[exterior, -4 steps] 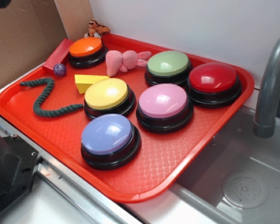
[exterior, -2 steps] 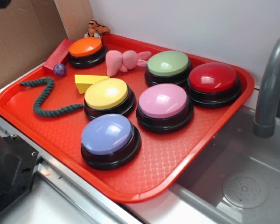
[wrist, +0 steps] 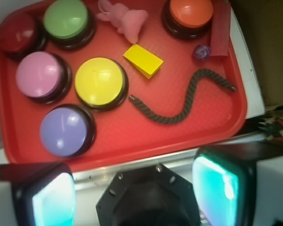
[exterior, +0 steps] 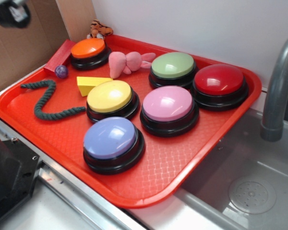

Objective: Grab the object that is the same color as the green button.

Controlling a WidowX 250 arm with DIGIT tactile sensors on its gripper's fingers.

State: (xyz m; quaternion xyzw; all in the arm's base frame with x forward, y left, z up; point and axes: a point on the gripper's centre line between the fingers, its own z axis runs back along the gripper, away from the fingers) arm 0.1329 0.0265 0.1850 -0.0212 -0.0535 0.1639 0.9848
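A red plastic tray (exterior: 192, 167) with a fine woven-look texture and a raised rim is filling most of the exterior view, and it is holding everything in play. Six dome buttons with glossy tops and black bases are sitting on it: the green button (exterior: 173, 65) at the upper middle of the frame, a red button (exterior: 219, 79) to its right, a pink button (exterior: 167, 103) below them, a yellow button (exterior: 109, 96) at centre, a lilac button (exterior: 110, 138) at the lower middle, and an orange button (exterior: 88, 48) at the upper left. The dark green rope piece (exterior: 47, 101) is lying in a loose wavy curve on the tray's left part, twisted and matte, its right end just beside the yellow button's base. A small purple ball (exterior: 61, 71) is resting above the rope, near a flat red block (exterior: 57, 56) that is leaning along the tray's rim. A yellow wedge (exterior: 90, 84) is lying between the ball and the yellow button, and a soft pink plush toy (exterior: 127, 63) is lying between the orange and green buttons. A steel sink (exterior: 249, 191) is showing at the lower right.

In the wrist view the gripper (wrist: 137, 193) is hanging at the bottom of the frame, well apart from the rope; its two fingers (wrist: 216, 187) are standing wide apart and holding nothing.
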